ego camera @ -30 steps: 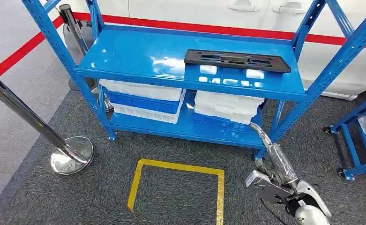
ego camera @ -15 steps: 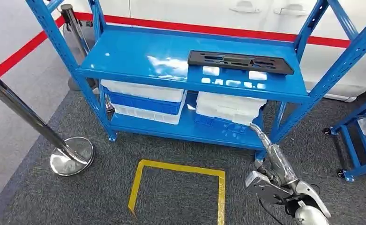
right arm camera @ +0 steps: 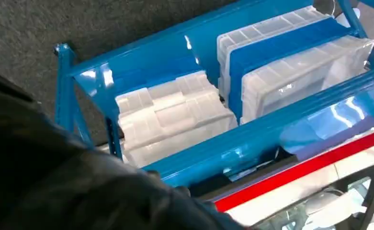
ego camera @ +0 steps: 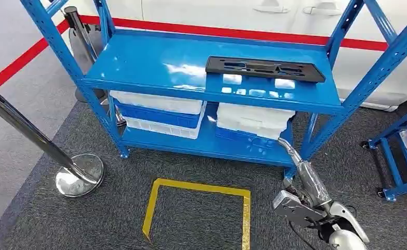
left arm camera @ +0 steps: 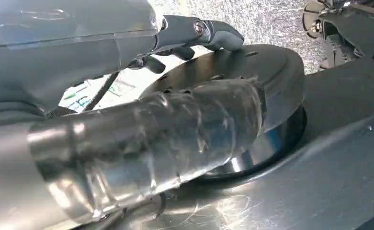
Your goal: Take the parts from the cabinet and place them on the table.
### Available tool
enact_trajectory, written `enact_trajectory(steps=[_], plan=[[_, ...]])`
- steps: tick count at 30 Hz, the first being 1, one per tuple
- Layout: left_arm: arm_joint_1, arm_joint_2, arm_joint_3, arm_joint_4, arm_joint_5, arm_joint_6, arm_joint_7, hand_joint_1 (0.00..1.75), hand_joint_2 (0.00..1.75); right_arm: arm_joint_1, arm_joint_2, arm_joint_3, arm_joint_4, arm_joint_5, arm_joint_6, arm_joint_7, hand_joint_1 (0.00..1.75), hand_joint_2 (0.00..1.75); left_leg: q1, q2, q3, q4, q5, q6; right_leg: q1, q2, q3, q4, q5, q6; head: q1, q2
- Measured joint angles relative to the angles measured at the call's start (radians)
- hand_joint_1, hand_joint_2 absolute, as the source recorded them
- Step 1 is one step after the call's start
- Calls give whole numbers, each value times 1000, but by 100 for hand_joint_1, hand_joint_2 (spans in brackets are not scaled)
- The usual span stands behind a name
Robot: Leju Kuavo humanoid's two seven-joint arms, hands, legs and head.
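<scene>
Black part [ego camera: 265,69] lies flat on the cabinet [ego camera: 154,65] top shelf, 1 o'clock sector. Right arm [ego camera: 316,205] at 5 o'clock — hand in view; finger state of both hands cannot be determined.

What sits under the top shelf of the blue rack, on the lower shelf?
Under the top shelf, the lower shelf holds stacked white and blue bins on one side and clear lidded boxes on the other. Their contents and the shelf's back are hidden.
</scene>
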Motion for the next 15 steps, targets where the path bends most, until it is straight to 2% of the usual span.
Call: enact_trajectory(steps=[1,2,4,5,6,7,9,10,11,12,14,15], plan=[[2,0,0,0,-1,0,-3,0,0,1,0,0,-5,0,0,0,0,0,3,-1,-3,24,-13,-5,2,-1,9,-7,-1,-2,0,0],[3,1,0,0,-1,-1,-6,0,0,1,-2,0,-9,0,0,0,0,0,4,0,-29,79,-43,-9,2,-3,13,-7,-3,-11,-2,0],[1,1,0,0,-3,-2,-11,0,0,6,-2,0,-12,-2,0,3,0,0,5,0,-111,233,-105,-15,4,-6,17,-6,-9,-18,-2,0],[1,1,0,0,-3,-5,-12,0,0,10,-2,0,-14,-3,0,5,0,0,6,0,-146,291,-118,-17,5,-7,19,-6,-11,-20,-2,0],[1,2,0,0,-3,-7,-14,0,0,14,-3,0,-16,-3,1,7,0,0,6,0,-156,300,-105,-18,5,-6,22,-5,-16,-19,-2,0],[1,3,0,0,-4,-8,-14,0,0,18,-3,0,-20,-3,1,10,0,0,6,0,-142,265,-71,-17,5,-5,27,-4,-21,-17,-2,0],[5,3,0,0,-9,-10,-15,0,0,23,-3,0,-28,-4,1,14,0,0,10,0,-67,103,26,-14,4,-1,44,-2,-33,-11,-2,0],[12,4,0,1,-10,-11,-16,0,0,25,-3,0,-32,-6,1,14,0,0,12,0,-40,37,44,-11,4,1,48,-1,-40,-7,-2,0],[14,4,0,1,-10,-11,-18,0,0,25,-6,-1,-35,-6,1,15,0,0,6,-1,-25,15,28,-10,11,4,47,5,-45,1,-1,0],[14,4,0,1,-12,-14,-19,0,0,27,-9,-2,-40,-8,1,17,0,0,8,-2,-21,11,21,2,9,5,43,4,-45,6,0,0],[18,4,0,1,-15,-18,-27,0,0,33,-14,-4,-47,-11,1,18,0,0,4,-3,-26,1,20,12,9,5,47,7,-38,16,-1,0],[19,4,0,2,-21,-19,-29,0,0,34,-16,-6,-50,-12,1,19,0,0,8,-4,-9,-4,22,17,8,4,48,12,-41,20,-1,0]])
